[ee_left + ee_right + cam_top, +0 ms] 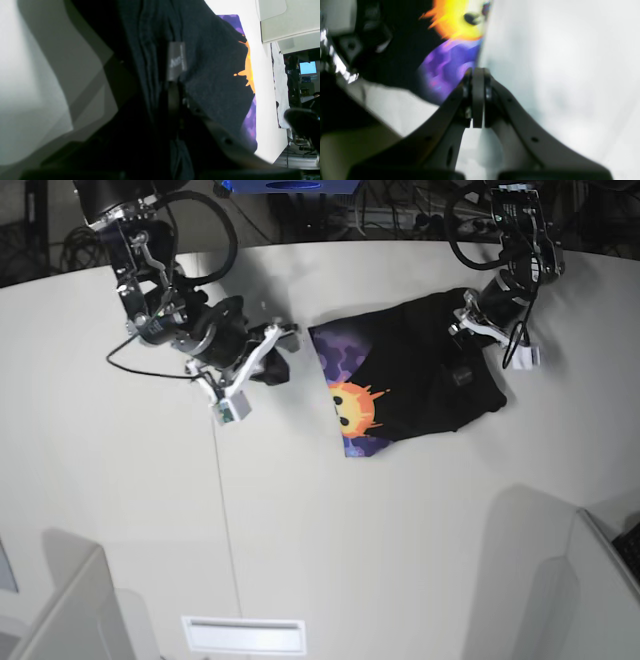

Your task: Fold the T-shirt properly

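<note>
The black T-shirt (430,370) lies folded on the white table (300,510), with its orange sun-face print (350,405) on purple showing at its left side. My left gripper (462,367) is above the shirt's right part. In the left wrist view it (175,85) is shut on a fold of black cloth (212,62) just below a grey neck label (176,61). My right gripper (285,340) sits just left of the shirt's upper-left corner. In the right wrist view it (477,72) is shut, its tips at the edge of the purple print (447,67).
Cables (400,220) and equipment lie beyond the table's far edge. Grey divider panels (60,610) stand at the near corners. A white slotted plate (243,635) sits at the near edge. A monitor (307,67) shows beyond the table.
</note>
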{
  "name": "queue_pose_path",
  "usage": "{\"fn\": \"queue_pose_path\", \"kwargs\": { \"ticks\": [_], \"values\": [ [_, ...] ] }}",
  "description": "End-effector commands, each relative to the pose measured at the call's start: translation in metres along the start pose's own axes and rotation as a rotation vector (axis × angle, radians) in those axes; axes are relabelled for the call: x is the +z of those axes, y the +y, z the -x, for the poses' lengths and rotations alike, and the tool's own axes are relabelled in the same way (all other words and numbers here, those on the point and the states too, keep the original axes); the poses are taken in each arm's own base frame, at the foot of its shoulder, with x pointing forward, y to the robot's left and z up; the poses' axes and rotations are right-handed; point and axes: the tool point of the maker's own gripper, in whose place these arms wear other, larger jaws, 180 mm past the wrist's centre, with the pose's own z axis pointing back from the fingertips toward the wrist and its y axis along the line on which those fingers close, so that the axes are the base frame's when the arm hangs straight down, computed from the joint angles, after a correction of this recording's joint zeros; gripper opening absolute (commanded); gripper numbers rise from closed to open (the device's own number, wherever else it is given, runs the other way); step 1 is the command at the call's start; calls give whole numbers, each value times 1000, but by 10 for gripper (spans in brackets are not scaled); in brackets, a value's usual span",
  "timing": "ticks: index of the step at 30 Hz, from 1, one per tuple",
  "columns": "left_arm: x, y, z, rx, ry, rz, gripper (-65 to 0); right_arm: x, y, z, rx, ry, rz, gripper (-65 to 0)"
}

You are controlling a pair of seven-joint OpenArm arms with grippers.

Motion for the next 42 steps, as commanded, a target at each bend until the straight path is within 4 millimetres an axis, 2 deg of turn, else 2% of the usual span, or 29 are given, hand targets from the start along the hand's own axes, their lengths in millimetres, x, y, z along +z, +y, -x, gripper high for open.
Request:
{"fn": "queue_pose_path", "kwargs": {
  "ticks": [1, 5, 9, 14, 19, 24, 33, 35, 38, 42],
  "values": [
    [4, 5, 3, -13, 32, -15, -650, 8, -10, -17, -3, -60, 23, -650],
    [6, 6, 7, -32, 92, -19, -650, 24, -37, -23, 20, -103, 52, -650],
    [6, 7, 8, -32, 98, -21, -650, 43, -63, -19, -14, -149, 93, -650],
    [7, 10, 9, -63, 112, -42, -650, 59, -85, -12, -70, -190, 145, -650],
    [6, 16, 5, -194, 142, -115, -650, 66, -95, -8, -90, -191, 173, -650],
    [6, 17, 6, -234, 185, -136, -650, 74, -106, 2, -119, -187, 210, -650],
    [-2, 7, -5, -259, 228, -121, -650, 91, -128, 9, -153, -199, 279, -650],
    [-1, 9, -9, -277, 241, -128, -650, 95, -132, 10, -160, -199, 292, -650],
    [-7, 2, -11, -343, 277, -108, -650, 99, -136, 16, -170, -191, 306, -650],
    [-12, -6, -3, -427, 339, -82, -650, 105, -142, 23, -185, -186, 330, -650]
  ]
}}
